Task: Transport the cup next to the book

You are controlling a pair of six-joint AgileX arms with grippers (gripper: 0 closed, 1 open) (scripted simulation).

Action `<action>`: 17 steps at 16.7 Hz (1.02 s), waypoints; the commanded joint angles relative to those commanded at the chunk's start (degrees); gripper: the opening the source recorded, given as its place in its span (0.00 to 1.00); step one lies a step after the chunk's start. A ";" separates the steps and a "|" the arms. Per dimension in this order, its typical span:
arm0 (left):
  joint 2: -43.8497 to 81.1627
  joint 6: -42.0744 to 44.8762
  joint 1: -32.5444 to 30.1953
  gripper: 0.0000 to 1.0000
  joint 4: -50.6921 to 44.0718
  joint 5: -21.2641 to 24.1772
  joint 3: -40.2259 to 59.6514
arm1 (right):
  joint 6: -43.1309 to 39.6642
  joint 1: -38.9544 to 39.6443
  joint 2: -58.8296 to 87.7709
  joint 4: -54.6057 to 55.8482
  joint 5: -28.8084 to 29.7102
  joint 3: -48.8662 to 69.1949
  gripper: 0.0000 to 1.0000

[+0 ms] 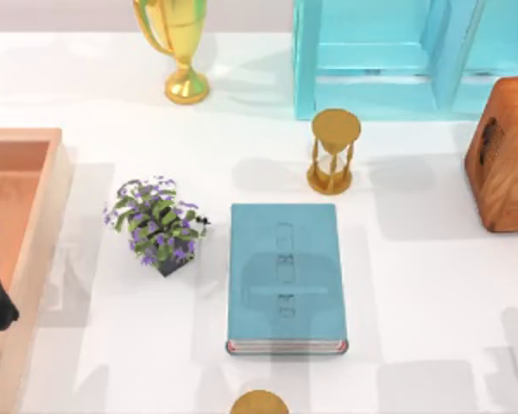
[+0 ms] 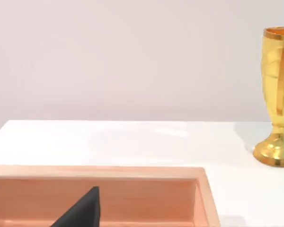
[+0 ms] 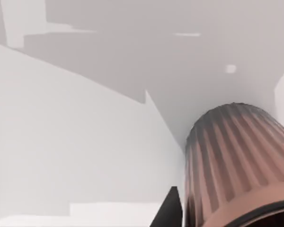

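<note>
White table (image 1: 432,285) holds the book (image 1: 285,276), spine lengthwise; cup (image 3: 236,165) beside right jaws, grip unclear.

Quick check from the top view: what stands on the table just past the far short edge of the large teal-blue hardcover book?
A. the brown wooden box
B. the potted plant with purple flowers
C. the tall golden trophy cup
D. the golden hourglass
D: the golden hourglass stands just beyond the far short edge of the large teal-blue hardcover book, apart from it and in front of the light-blue cabinet.
</note>
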 joint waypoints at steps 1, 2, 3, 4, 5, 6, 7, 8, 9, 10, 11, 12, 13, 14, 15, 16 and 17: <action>0.00 0.00 0.00 1.00 0.00 0.00 0.00 | 0.00 0.00 0.00 0.00 0.00 0.00 0.00; 0.00 0.00 0.00 1.00 0.00 0.00 0.00 | 0.00 0.00 0.00 0.00 0.00 0.00 0.00; 0.00 0.00 0.00 1.00 0.00 0.00 0.00 | 0.00 0.00 0.00 0.00 0.00 0.00 0.00; 0.00 0.00 0.00 1.00 0.00 0.00 0.00 | 0.04 0.00 -0.06 0.02 -0.01 0.09 0.00; 0.00 0.00 0.00 1.00 0.00 0.00 0.00 | 0.01 -0.01 -0.12 -0.17 -0.01 0.27 0.00; 0.00 0.00 0.00 1.00 0.00 0.00 0.00 | -0.09 -0.01 -0.36 -0.98 -0.01 0.96 0.00; 0.00 0.00 0.00 1.00 0.00 0.00 0.00 | -0.24 0.02 -0.75 -2.39 0.00 1.99 0.00; 0.00 0.00 0.00 1.00 0.00 0.00 0.00 | -0.37 0.04 -1.22 -4.32 0.01 3.22 0.00; 0.00 0.00 0.00 1.00 0.00 0.00 0.00 | -0.45 0.02 -1.76 -6.60 0.02 4.58 0.00; 0.00 0.00 0.00 1.00 0.00 0.00 0.00 | -0.42 -0.03 -2.39 -8.94 0.02 6.00 0.00; 0.00 0.00 0.00 1.00 0.00 0.00 0.00 | -0.36 -0.10 -3.03 -10.95 0.02 7.36 0.00; 0.00 0.00 0.00 1.00 0.00 0.00 0.00 | -0.28 -0.15 -3.60 -12.37 0.01 8.50 0.00; 0.00 0.00 0.00 1.00 0.00 0.00 0.00 | -0.23 -0.18 -4.01 -13.17 0.02 9.22 0.00; 0.00 0.00 0.00 1.00 0.00 0.00 0.00 | -0.20 -0.18 -4.12 -13.37 0.02 9.41 0.00; 0.00 0.00 0.00 1.00 0.00 0.00 0.00 | -0.20 -0.18 -4.12 -13.37 0.02 9.41 0.00; 0.00 0.00 0.00 1.00 0.00 0.00 0.00 | -0.20 -0.18 -4.12 -13.37 0.02 9.41 0.00; 0.00 0.00 0.00 1.00 0.00 0.00 0.00 | -0.12 -0.11 -3.87 -13.23 0.02 9.22 0.00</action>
